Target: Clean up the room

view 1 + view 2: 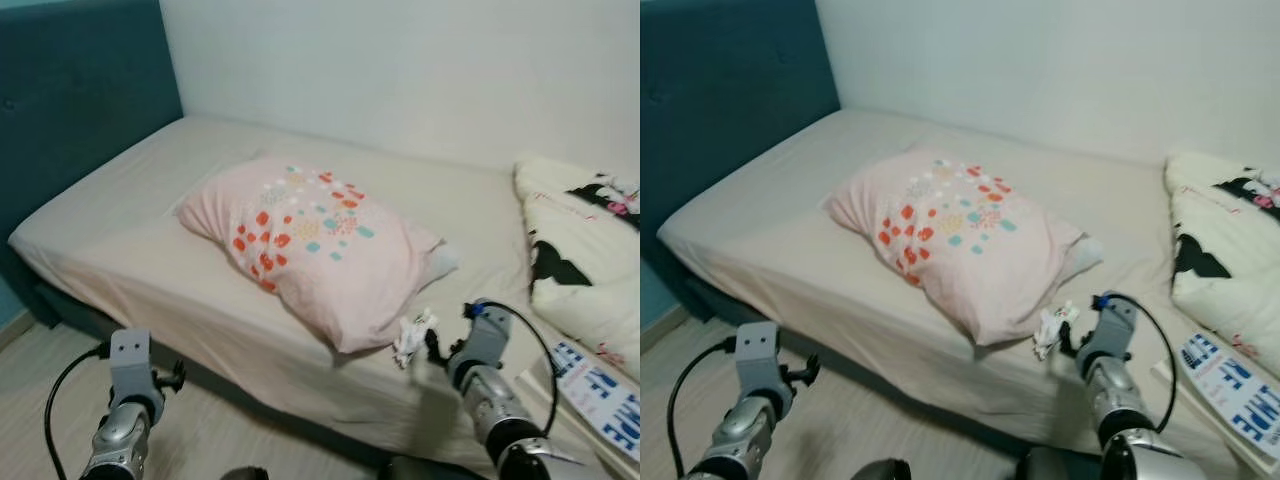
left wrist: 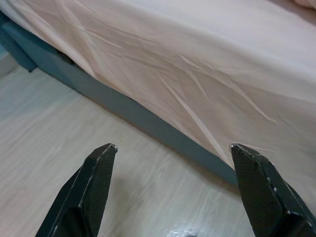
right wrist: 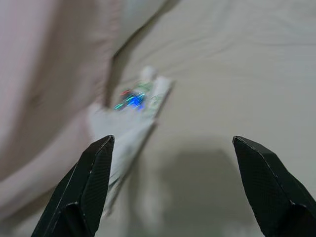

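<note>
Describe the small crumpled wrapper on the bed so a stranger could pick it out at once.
Start at the bed with its beige sheet and find the pink pillow dotted with red and teal. Just off the pillow's near corner, by the bed's front edge, lies the wrapper, right ahead of the open right gripper. It is the one small, white, crinkled scrap with a shiny printed patch.

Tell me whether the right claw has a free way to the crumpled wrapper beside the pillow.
Probably yes. The right claw is open and aimed at the crumpled wrapper, which lies on the bare sheet just ahead. The pillow sits right beside it but doesn't cover it.
</note>
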Motion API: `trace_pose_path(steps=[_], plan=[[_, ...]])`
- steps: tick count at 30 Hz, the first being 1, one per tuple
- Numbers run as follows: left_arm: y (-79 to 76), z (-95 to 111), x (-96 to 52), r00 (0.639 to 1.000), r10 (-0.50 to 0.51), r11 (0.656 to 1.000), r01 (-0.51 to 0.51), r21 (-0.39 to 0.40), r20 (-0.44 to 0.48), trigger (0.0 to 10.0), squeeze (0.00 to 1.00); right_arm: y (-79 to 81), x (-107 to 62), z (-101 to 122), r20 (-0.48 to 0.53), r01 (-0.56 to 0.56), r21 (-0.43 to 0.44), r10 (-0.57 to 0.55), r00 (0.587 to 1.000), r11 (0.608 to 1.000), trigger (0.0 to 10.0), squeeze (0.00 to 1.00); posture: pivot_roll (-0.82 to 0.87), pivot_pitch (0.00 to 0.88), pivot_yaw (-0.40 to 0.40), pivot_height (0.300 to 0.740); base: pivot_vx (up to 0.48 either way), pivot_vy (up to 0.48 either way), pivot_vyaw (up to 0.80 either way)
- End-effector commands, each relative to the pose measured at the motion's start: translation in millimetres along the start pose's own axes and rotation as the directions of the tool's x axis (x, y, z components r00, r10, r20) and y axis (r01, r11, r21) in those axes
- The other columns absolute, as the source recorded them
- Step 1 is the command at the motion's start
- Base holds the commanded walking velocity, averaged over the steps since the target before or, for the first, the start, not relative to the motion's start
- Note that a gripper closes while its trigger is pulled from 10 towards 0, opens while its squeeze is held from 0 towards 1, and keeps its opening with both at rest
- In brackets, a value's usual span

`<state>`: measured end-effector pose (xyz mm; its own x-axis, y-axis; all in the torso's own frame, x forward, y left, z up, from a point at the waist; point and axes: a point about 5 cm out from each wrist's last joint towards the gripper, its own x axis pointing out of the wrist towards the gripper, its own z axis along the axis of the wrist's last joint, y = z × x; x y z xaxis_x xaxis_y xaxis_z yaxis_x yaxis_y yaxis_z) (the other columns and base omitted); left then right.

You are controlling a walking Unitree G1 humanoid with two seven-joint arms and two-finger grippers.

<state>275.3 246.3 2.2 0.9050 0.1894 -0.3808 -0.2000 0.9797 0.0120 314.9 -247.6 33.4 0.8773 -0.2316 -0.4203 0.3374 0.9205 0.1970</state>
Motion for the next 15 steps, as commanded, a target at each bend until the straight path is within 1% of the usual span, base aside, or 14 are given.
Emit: trace_pose_path(steps=[1, 2, 4, 5, 7, 8, 9, 10, 11, 12, 13, 14, 15], plan=[[3.7, -3, -1.8, 1.0, -0.01, 1.0, 0.01, 0.015, -0.01, 10.0, 0.0, -5.0, 0.0, 4, 0.024, 0.019, 0.055, -0.02, 0.999, 0.998, 10.0, 0.0, 0.11, 0.059, -0.015, 0.549, 0.0, 0.0, 0.0], [3.7, -3, -1.8, 1.0, -0.01, 1.0, 0.01, 0.015, -0.01, 10.0, 0.0, -5.0, 0.0, 4, 0.024, 0.019, 0.055, -0.02, 0.999, 0.998, 10.0, 0.0, 0.11, 0.059, -0.015, 0.549, 0.0, 0.0, 0.0], [11.4, -6, -4.7, 1.0, -0.001, 1.0, 0.001, 0.018, -0.012, 10.0, 0.0, -3.1, -0.6, 1, 0.027, -0.006, 0.11, 0.003, 1.0, 0.994, 10.0, 0.0, 0.13, 0.103, -0.005, 0.539, 0.0, 0.0, 0.0], [11.4, -6, -4.7, 1.0, -0.001, 1.0, 0.001, 0.018, -0.012, 10.0, 0.0, -3.1, -0.6, 1, 0.027, -0.006, 0.11, 0.003, 1.0, 0.994, 10.0, 0.0, 0.13, 0.103, -0.005, 0.539, 0.0, 0.0, 0.0], [19.4, -6, -7.5, 1.0, 0.004, 1.0, -0.004, 0.026, -0.002, 10.0, 0.0, 4.0, 0.1, 2, 0.041, -0.049, 0.153, 0.043, 0.998, 0.987, 10.0, 0.0, 0.15, 0.136, 0.004, 0.529, 0.0, 0.0, 0.0], [19.4, -6, -7.5, 1.0, 0.004, 1.0, -0.004, 0.026, -0.002, 10.0, 0.0, 4.0, 0.1, 2, 0.041, -0.049, 0.153, 0.043, 0.998, 0.987, 10.0, 0.0, 0.15, 0.136, 0.004, 0.529, 0.0, 0.0, 0.0], [21.9, -7, -8.7, 1.0, 0.004, 1.0, -0.004, 0.029, 0.003, 10.0, 0.0, 6.1, 0.1, 2, 0.045, -0.06, 0.16, 0.054, 0.998, 0.985, 10.0, 0.0, 0.16, 0.145, 0.007, 0.524, 0.0, 0.0, 0.0], [23.7, -6, -9.1, 1.0, 0.002, 0.999, -0.003, 0.036, 0.007, 10.0, 0.0, 11.5, 0.7, 3, 0.044, -0.082, 0.155, 0.076, 0.996, 0.984, 10.0, 0.0, 0.16, 0.156, 0.008, 0.519, 0.0, 0.0, 0.0], [23.7, -6, -9.1, 1.0, 0.002, 0.999, -0.003, 0.036, 0.007, 10.0, 0.0, 11.5, 0.7, 3, 0.044, -0.082, 0.155, 0.076, 0.996, 0.984, 10.0, 0.0, 0.16, 0.156, 0.008, 0.519, 0.0, 0.0, 0.0], [25.7, -5, -9.6, 1.0, -0.002, 0.999, 0.002, 0.047, 0.015, 10.0, 0.0, 20.5, 1.3, 3, 0.046, -0.122, 0.143, 0.116, 0.992, 0.982, 10.0, 0.0, 0.17, 0.177, 0.013, 0.514, 0.0, 0.0, 0.0], [25.7, -5, -9.6, 1.0, -0.002, 0.999, 0.002, 0.047, 0.015, 10.0, 0.0, 20.5, 1.3, 3, 0.046, -0.122, 0.143, 0.116, 0.992, 0.982, 10.0, 0.0, 0.17, 0.177, 0.013, 0.514, 0.0, 0.0, 0.0], [27.0, -3, -9.4, 1.0, -0.007, 0.998, 0.006, 0.056, 0.023, 10.0, 0.0, 31.5, 1.9, 4, 0.05, -0.169, 0.137, 0.164, 0.985, 0.976, 10.0, 0.0, 0.17, 0.189, 0.014, 0.509, 0.0, 0.0, 0.0], [27.0, -3, -9.4, 1.0, -0.007, 0.998, 0.006, 0.056, 0.023, 10.0, 0.0, 31.5, 1.9, 4, 0.05, -0.169, 0.137, 0.164, 0.985, 0.976, 10.0, 0.0, 0.17, 0.189, 0.014, 0.509, 0.0, 0.0, 0.0]])
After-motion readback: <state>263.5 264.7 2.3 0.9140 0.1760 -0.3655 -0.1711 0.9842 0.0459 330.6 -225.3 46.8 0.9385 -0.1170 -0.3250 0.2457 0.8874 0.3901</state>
